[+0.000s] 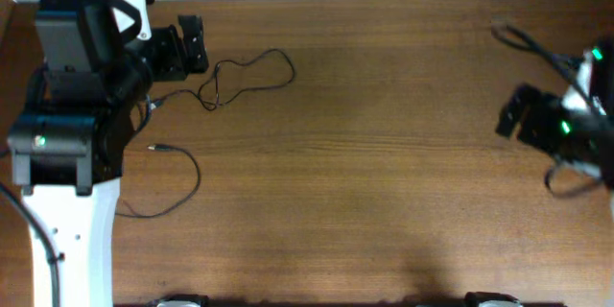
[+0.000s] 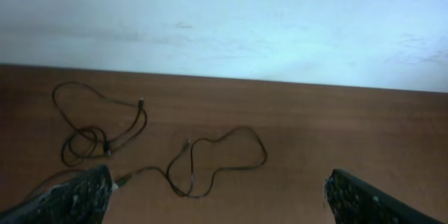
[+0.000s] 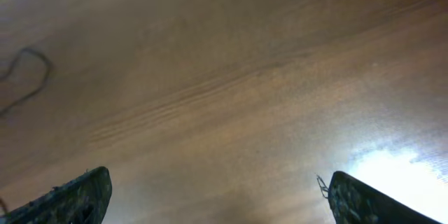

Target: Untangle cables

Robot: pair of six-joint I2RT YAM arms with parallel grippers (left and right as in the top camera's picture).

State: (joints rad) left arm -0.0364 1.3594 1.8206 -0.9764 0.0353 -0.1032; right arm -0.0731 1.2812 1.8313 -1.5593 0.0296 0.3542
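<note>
Two thin black cables lie on the wooden table at the left. One cable (image 1: 251, 75) makes loose loops with a small crossing near its middle, just right of my left gripper (image 1: 192, 44). The other cable (image 1: 182, 177) curves near the left arm's base, its plug end (image 1: 156, 147) free. In the left wrist view the looped cable (image 2: 220, 159) lies just ahead of my open, empty left gripper (image 2: 220, 199), and a second cable (image 2: 87, 131) is bunched at the left. My right gripper (image 1: 510, 113) is far right, open and empty (image 3: 220, 196), over bare wood.
The left arm's white base (image 1: 67, 221) and black body fill the left side. Thicker black robot cabling (image 1: 532, 43) runs at the far right. A pale wall (image 2: 224, 21) stands behind the table's back edge. A bit of thin cable (image 3: 28, 77) shows at the left in the right wrist view.
</note>
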